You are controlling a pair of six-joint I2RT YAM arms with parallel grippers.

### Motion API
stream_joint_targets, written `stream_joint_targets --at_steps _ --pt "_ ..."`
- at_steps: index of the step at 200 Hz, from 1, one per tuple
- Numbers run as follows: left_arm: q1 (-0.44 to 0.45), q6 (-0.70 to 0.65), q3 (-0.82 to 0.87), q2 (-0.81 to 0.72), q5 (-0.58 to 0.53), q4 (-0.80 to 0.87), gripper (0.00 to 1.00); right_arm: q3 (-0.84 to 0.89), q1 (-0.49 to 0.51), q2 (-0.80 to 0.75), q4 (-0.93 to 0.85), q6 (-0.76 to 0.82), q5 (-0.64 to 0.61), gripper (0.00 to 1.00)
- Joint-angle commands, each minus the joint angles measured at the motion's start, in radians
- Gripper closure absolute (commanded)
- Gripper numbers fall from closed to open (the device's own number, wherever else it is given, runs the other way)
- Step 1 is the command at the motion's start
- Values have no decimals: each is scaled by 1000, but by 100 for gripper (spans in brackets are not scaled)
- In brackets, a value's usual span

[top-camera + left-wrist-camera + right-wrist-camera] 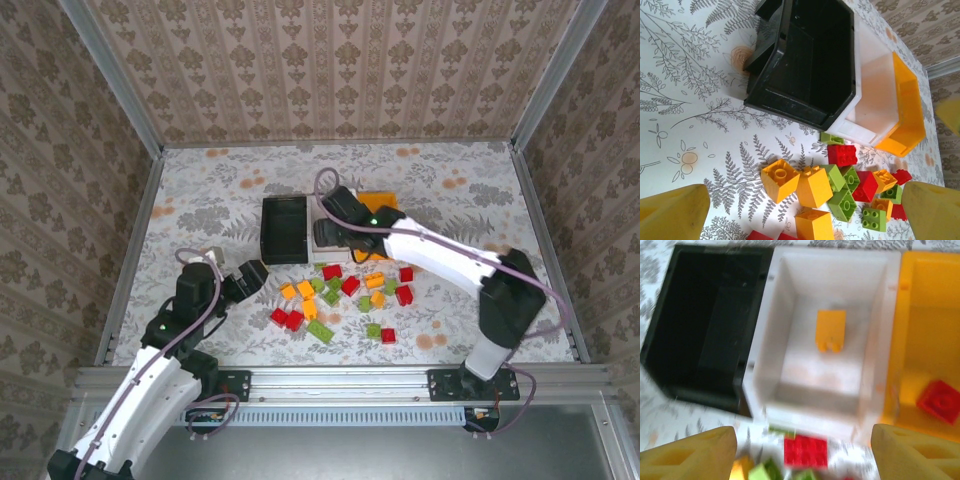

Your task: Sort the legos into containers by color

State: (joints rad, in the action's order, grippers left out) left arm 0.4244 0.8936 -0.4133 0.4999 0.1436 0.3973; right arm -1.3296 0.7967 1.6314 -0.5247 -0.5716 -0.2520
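right tool (802, 452): jaws set wide, nothing between the yellow fingers (690, 452); it hangs over the near wall of the middle bin, looking down into it.
white open-topped rectangular plastic bin (760, 365): directly below the right tool. One small orange plastic brick (831, 330) shows against its floor. The picture is blurred, so I cannot tell whether the brick lies flat.
orange open-topped rectangular plastic bin (900, 340): right of the white bin, walls touching. It holds one small red plastic brick (940, 400) near its front corner.
black open-topped rectangular plastic bin (705, 330): left of the white bin and hard against it; no brick visible inside.
red flat-studded brick (805, 450): on the counter, just beside the white bin's near wall, with a lime green brick (832, 137) next to it.
loose plastic bricks, red, orange and lime green (340, 295): scattered on the counter in front of the three bins, between the two arms. Some touch, others lie apart.
left tool (802, 210): jaws wide and empty. It hovers well above the counter at the left edge of the scatter, aimed toward the bins and apart from them.
floral-patterned counter (200, 200): carries the bins and the bricks.
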Motion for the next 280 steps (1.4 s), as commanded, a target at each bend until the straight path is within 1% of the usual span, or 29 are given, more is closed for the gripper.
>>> stream_joint_targets --at_steps 1,20,42,74,84,94,109,149,189,226,245,280 --pt "-7 -32 -23 8 21 -4 0 146 51 -131 -67 13 17 28" --pt "-7 -23 -9 13 27 -25 0 274 82 -216 -113 -22 32 31" --pt "-7 -17 5 26 31 -52 0 387 123 -281 -120 -89 54 32" --pt "-9 -7 20 48 28 -77 0 484 165 -255 -71 -185 54 32" --pt "-9 -4 26 50 27 -80 0 508 167 -246 -36 -210 60 34" --pt "-9 -1 30 48 28 -81 0 526 167 -201 -15 -234 60 38" --pt "-9 -1 34 47 31 -79 0 537 167 -173 35 -256 58 43" --pt "-10 -1 39 38 30 -75 0 520 167 -119 50 -287 20 44" --pt "-12 4 47 35 32 -87 0 502 165 -68 58 -311 -39 51" --pt "-13 1 47 36 35 -86 0 485 164 -50 64 -291 -77 59" --pt "-13 1 49 36 37 -87 0 477 164 -41 72 -272 -76 65" --pt "-15 0 48 35 38 -89 0 477 165 -86 81 -219 -58 76"
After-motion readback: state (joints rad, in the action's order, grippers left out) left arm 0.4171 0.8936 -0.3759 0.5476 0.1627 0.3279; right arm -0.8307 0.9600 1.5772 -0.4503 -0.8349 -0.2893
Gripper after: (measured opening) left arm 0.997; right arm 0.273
